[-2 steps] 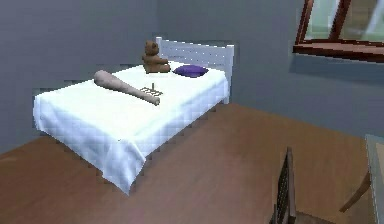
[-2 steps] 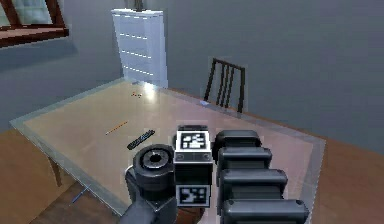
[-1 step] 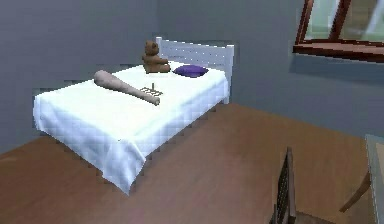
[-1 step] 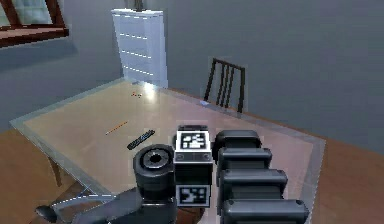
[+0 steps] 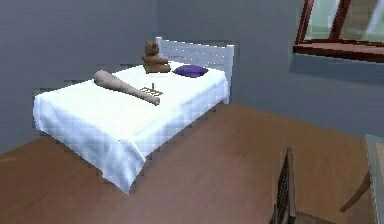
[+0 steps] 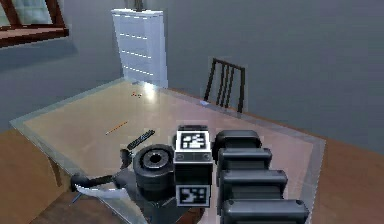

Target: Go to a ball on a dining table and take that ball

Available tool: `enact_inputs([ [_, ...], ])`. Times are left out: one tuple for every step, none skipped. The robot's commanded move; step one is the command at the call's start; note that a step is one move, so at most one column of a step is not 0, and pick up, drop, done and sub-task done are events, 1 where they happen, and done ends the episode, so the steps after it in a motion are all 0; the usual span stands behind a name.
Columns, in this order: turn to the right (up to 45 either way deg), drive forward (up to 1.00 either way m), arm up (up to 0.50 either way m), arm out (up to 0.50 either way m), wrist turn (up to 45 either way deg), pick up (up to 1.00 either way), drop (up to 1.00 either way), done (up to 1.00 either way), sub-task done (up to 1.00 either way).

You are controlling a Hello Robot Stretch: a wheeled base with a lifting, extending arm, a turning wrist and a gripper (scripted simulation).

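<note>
In the arm side view a long dining table point(image 6: 230, 120) with a pale glossy top stretches across the picture. On it lie a thin orange stick point(image 6: 117, 127), a dark flat bar point(image 6: 141, 136) and a tiny speck point(image 6: 135, 95) farther out. The arm's dark segments point(image 6: 245, 180) rise from the bottom, with two white marker squares point(image 6: 191, 141). Left of them sits the gripper's round dark body point(image 6: 155, 170), and the gripper point(image 6: 88, 184) reaches toward the table's near left edge. I cannot tell whether it holds anything.
A dark chair point(image 6: 226, 83) stands at the table's far side, with a white drawer cabinet point(image 6: 139, 42) against the grey wall. The forward view has a white bed point(image 5: 120, 115) bearing a teddy bear point(image 5: 153, 57), a purple pillow point(image 5: 190, 70) and a bat point(image 5: 122, 87); a chair back point(image 5: 285, 190) is at bottom right.
</note>
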Motion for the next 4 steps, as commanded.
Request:
enact_inputs([
  [0.0, 0.00, 0.00, 0.00, 36.0, 0.00, 0.00, 0.00, 0.00],
  [0.0, 0.00, -0.30, 0.00, 0.0, 0.00, 0.00, 0.00, 0.00],
  [0.0, 0.00, 0.00, 0.00, 0.0, 1.00, 0.00, 0.00, 0.00],
  [0.0, 0.00, 0.10, 0.00, 0.0, 0.00, 0.00, 0.00, 0.00],
])
